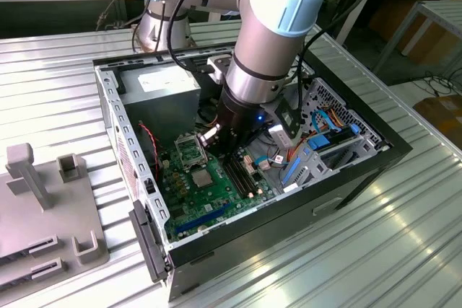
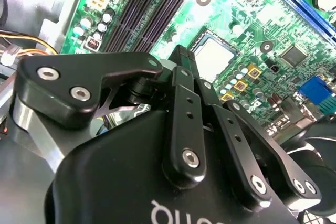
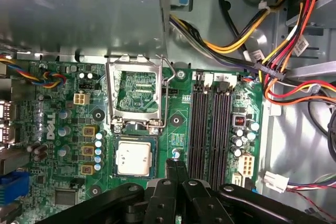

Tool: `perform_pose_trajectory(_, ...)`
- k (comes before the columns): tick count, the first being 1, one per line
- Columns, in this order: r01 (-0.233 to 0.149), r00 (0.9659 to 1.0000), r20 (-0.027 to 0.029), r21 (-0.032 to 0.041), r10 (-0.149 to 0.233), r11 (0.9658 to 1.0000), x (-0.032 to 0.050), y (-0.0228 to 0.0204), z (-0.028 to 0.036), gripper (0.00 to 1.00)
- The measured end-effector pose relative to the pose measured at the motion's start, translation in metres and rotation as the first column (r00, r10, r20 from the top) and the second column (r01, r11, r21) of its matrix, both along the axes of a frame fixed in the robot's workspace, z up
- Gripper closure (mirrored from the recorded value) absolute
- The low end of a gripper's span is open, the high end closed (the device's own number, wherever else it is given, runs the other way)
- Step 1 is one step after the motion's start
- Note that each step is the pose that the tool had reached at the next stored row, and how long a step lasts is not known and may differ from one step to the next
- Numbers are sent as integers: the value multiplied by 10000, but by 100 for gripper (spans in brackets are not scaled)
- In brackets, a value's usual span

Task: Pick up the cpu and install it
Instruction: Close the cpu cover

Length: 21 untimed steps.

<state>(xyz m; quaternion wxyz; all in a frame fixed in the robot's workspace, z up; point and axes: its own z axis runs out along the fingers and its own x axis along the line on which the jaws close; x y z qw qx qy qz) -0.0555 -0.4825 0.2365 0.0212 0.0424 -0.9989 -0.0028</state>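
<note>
Both fingers of the gripper (image 3: 176, 167) are pressed together with nothing held between them, and the second wrist view shows the gripper (image 2: 182, 56) the same way. The cpu (image 3: 134, 157) lies flat, silver top up, in the socket on the green motherboard (image 3: 181, 103), just beside the socket's open metal frame (image 3: 134, 90), on the side of the frame away from the grey power-supply box (image 3: 79, 9). The fingertips hang a little further from the open frame than the cpu does. They sit between the cpu and the long black memory slots (image 3: 210, 124), near the chip but apart from it. In the exterior view the arm (image 1: 267, 41) reaches down into the open computer case (image 1: 361, 156), right next to the socket.
</note>
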Motion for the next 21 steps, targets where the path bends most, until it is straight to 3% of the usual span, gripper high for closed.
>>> perform_pose_trajectory(3, -645, 9979, 1, 3, 645, 9979, 1, 0, -1, 89)
perform_pose_trajectory(6, -1362, 9907, 1, 2, 1362, 9907, 3, 0, -2, 89)
perform_pose_trajectory(8, -1797, 9837, 1, 4, 1797, 9837, 4, 0, -3, 89)
perform_pose_trajectory(9, -2075, 9782, 2, 7, 2075, 9782, 6, 0, -4, 89)
perform_pose_trajectory(11, -2402, 9707, 2, 8, 2402, 9707, 10, 0, -6, 89)
perform_pose_trajectory(12, -2627, 9649, 2, 11, 2627, 9649, 14, 0, -8, 89)
perform_pose_trajectory(15, -2951, 9555, 7, 24, 2951, 9555, 28, 0, -10, 89)
perform_pose_trajectory(16, -3017, 9534, 7, 25, 3017, 9534, 29, 0, -10, 89)
perform_pose_trajectory(21, -3037, 9528, 6, 24, 3037, 9528, 29, 0, -9, 89)
